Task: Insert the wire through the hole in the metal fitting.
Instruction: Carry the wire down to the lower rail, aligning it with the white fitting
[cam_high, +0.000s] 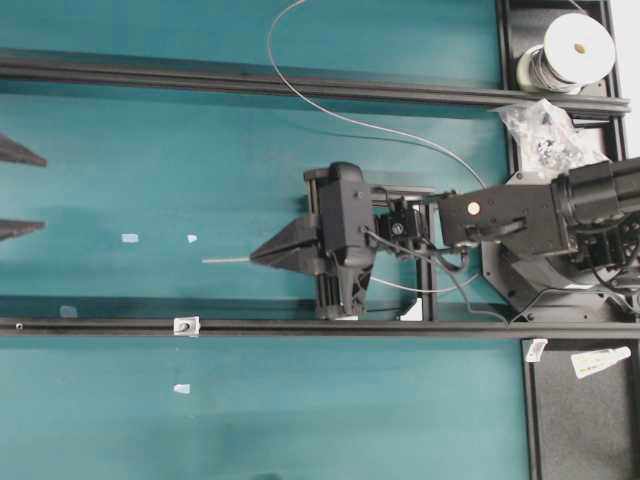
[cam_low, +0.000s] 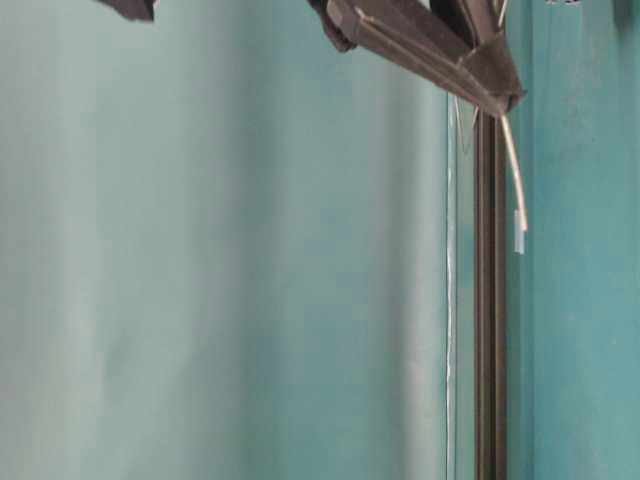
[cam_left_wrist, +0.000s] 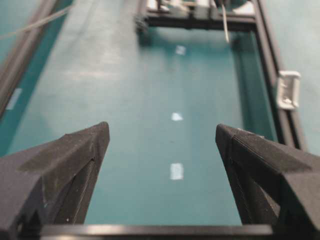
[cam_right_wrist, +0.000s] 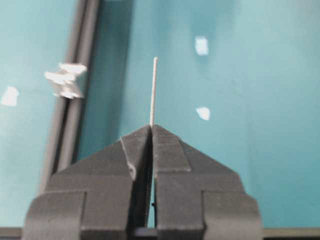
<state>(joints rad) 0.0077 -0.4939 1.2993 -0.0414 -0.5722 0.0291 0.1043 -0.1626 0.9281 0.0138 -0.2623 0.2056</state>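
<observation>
I have the right hand (cam_right_wrist: 151, 131) pinched closed on the thin, stiff silver-grey wire (cam_right_wrist: 153, 90), its short straight free end sticking out past the fingertips toward the middle left of the overhead frame. The small shiny square metal fitting (cam_high: 186, 325) sits on the black rail at lower left of that frame, well apart from the wire tip, so the grasp is done but aligning and threading are left. My left hand (cam_left_wrist: 162, 142) hangs open over the teal tabletop (cam_high: 150, 160), holding nothing.

Teal table (cam_high: 150, 150), silver-grey wire (cam_right_wrist: 153, 90), black right pincer (cam_right_wrist: 151, 129)
</observation>
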